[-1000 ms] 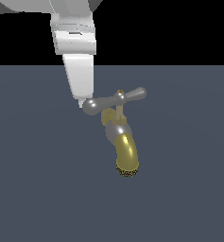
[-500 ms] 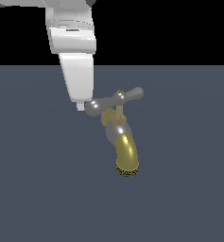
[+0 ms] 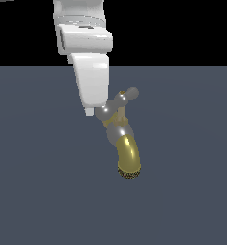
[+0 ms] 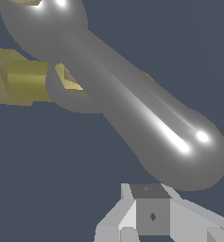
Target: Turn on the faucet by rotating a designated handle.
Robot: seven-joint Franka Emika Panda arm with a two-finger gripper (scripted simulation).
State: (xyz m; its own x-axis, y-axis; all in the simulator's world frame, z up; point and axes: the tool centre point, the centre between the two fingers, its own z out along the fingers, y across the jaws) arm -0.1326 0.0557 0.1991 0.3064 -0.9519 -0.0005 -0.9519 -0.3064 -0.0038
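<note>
The gripper (image 3: 93,111), fingers seemingly pressed together, leans on the handle (image 3: 119,101) near the frame's centre; it could slip off that rounded end.

Faucet (image 3: 124,148): stands on the tabletop (image 3: 38,191), spout reaching down toward the viewer. Handle (image 3: 118,103): crosswise on top of the faucet. Fingers (image 3: 92,103): above the faucet, at the handle's end on the exterior view's left, apparently touching.
</note>
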